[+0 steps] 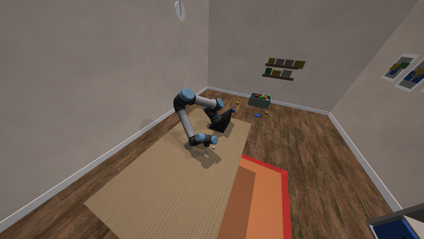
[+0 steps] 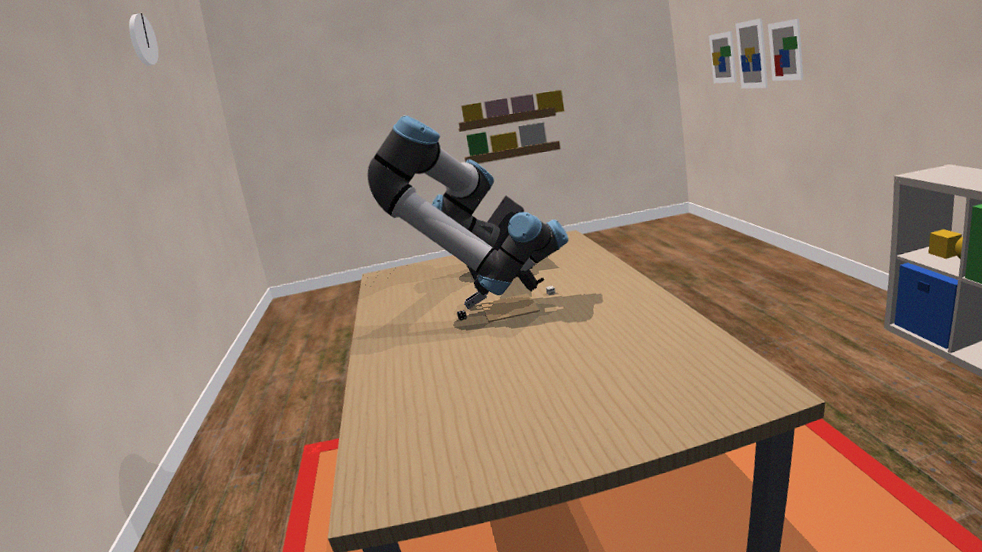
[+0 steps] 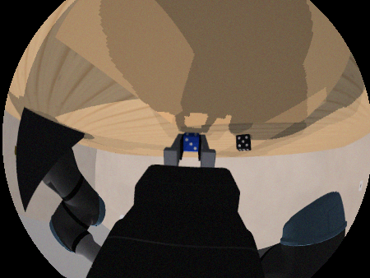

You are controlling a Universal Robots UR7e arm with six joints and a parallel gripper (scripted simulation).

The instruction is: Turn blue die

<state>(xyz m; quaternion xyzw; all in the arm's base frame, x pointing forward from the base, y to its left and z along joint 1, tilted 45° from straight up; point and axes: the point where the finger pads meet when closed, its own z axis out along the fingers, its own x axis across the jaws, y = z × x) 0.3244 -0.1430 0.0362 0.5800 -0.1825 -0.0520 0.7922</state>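
Note:
My gripper (image 3: 191, 141) is shut on the blue die (image 3: 191, 143), low over the table. One die face with three pips shows to the wrist camera; its other faces cannot be read. The top and exterior views hide the die behind the arm. The thin tan mat (image 3: 136, 53) (image 2: 513, 315) lies on the table under the arm's shadow; I cannot tell whether the held die is over it. The black die (image 3: 242, 142) (image 2: 461, 314) stands apart beside the gripper, a five-pip face to the wrist camera. The white die (image 1: 213, 147) (image 2: 549, 290) lies on the other side of the arm's wrist.
The arm (image 1: 186, 123) (image 2: 443, 229) bends low over the wooden table (image 1: 166, 190) (image 2: 546, 402). Its black mount (image 1: 222, 123) (image 3: 45, 152) stands at the table's far end. The dark wrist joint (image 3: 314, 220) shows at the lower right of the wrist view.

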